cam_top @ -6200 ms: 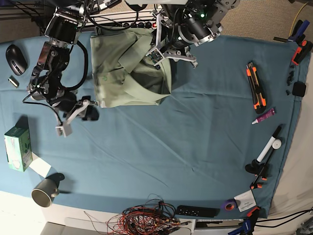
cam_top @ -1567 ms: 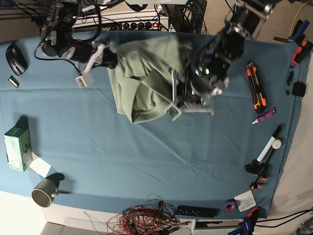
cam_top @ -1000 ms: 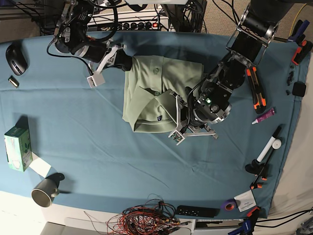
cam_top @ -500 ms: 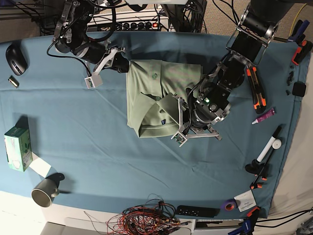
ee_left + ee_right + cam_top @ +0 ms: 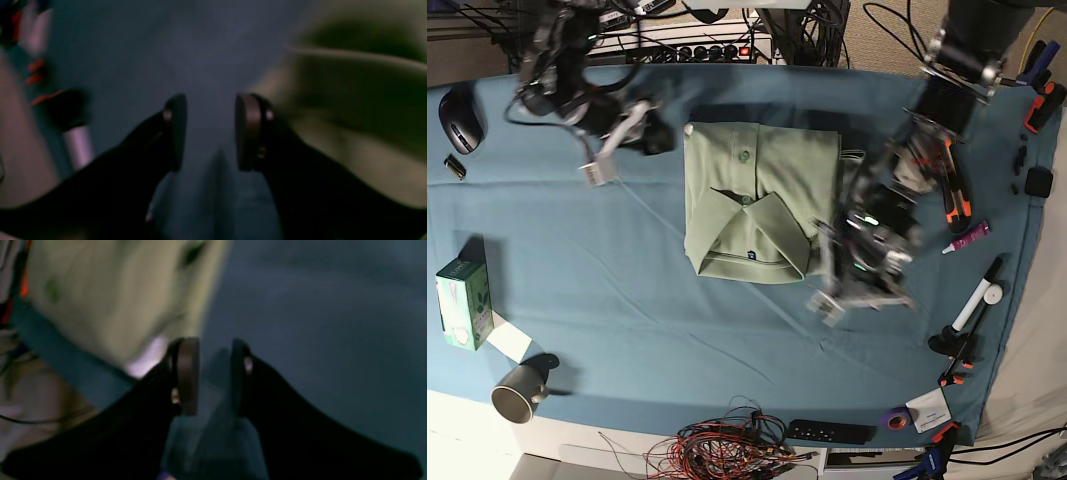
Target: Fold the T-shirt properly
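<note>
We see the blue-teal table cloth (image 5: 677, 340) covering the whole work surface, with the T-shirt (image 5: 757, 200) lying on it a little above the middle of the base view. The pale sage-green shirt is folded into a compact rectangle, its collar and buttons turned up and a small dark tag showing near the lower edge.

Our left gripper (image 5: 827, 300) hangs just off the shirt's lower right corner, blurred in the base view. In its wrist view the left gripper (image 5: 208, 133) has its jaws parted with only table cloth between them, and the green fabric lies beside the right-hand finger, not gripped.

Our right gripper (image 5: 597, 165) sits off the shirt's upper left corner, apart from it. Its wrist view shows the right gripper (image 5: 213, 376) with a narrow gap between the jaws, nothing in it, and the shirt's edge just beyond.

Along the cloth's margins we note a green box (image 5: 462, 303), a metal cup (image 5: 519, 392), a computer mouse (image 5: 460, 121), an orange utility knife (image 5: 951, 175) and a tangle of red wires (image 5: 727, 450).
</note>
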